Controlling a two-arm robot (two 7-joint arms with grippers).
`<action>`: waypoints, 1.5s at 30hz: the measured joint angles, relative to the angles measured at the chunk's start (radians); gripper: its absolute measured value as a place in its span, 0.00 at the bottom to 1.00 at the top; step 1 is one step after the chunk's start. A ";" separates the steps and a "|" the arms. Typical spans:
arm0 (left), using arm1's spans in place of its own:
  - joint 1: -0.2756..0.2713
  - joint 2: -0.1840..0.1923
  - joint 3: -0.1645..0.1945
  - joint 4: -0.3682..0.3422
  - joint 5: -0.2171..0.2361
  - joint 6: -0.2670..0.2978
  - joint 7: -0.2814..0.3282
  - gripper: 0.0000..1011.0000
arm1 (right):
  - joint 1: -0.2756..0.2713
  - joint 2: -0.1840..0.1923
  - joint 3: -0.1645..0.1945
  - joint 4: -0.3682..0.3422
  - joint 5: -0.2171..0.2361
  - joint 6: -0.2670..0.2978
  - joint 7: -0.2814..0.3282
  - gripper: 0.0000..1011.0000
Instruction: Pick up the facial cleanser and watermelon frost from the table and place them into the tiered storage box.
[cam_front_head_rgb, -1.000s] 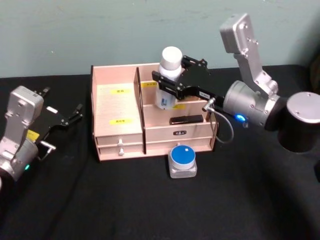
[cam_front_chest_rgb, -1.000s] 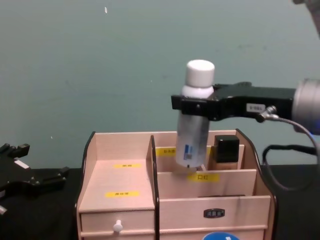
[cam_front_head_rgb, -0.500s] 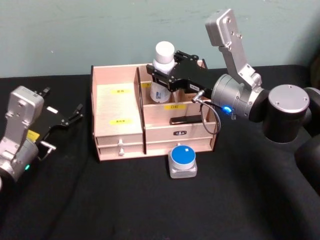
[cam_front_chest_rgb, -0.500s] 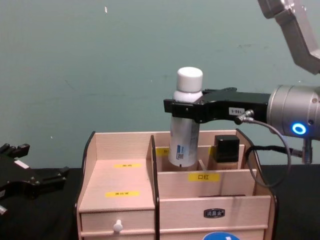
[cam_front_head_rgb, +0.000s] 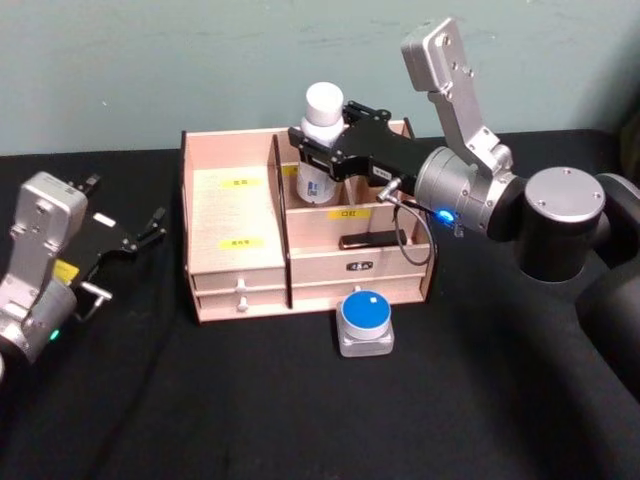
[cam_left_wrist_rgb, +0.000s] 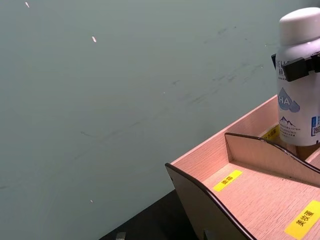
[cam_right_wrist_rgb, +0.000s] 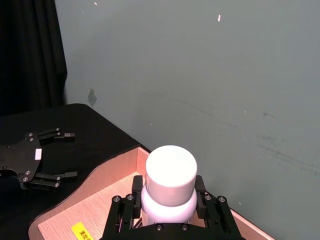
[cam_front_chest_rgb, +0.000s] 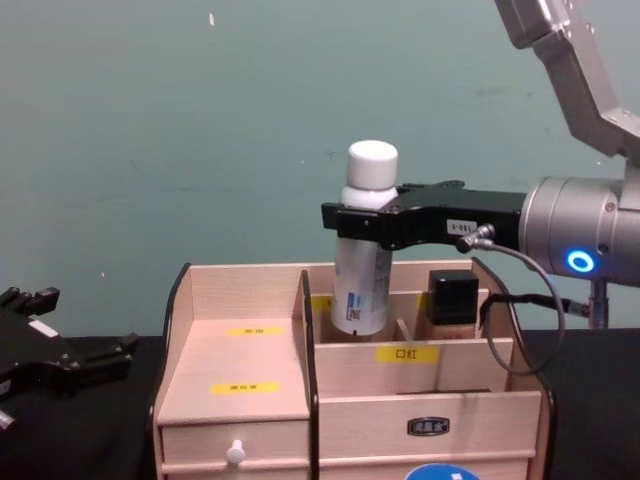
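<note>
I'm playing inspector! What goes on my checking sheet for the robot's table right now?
Surface: black table, nothing spilled.
Job's things: facial cleanser upright, its base just above the back compartment of the tiered storage box; watermelon frost on the table in front of the box.
Clutter: beige bottle with black cap in the back row beside the cleanser; dark flat item on a lower tier.
Grippers: right gripper shut on the cleanser's neck; left gripper open, parked at the table's left.
Cables: grey cable looping from the right gripper's wrist.
Surroundings: green wall; dark curtain.

right gripper raised, jaws clamped; left gripper parked
</note>
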 joint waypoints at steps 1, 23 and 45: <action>0.000 0.000 0.000 0.000 0.000 0.000 0.000 1.00 | 0.000 -0.001 0.000 0.001 -0.001 0.000 0.000 0.59; 0.000 0.000 0.000 0.000 0.000 0.000 0.000 1.00 | -0.003 -0.014 0.007 0.044 -0.001 0.001 0.012 0.59; 0.000 0.000 0.000 0.000 0.000 0.000 0.000 1.00 | 0.023 -0.026 -0.020 0.118 -0.008 0.009 0.044 0.59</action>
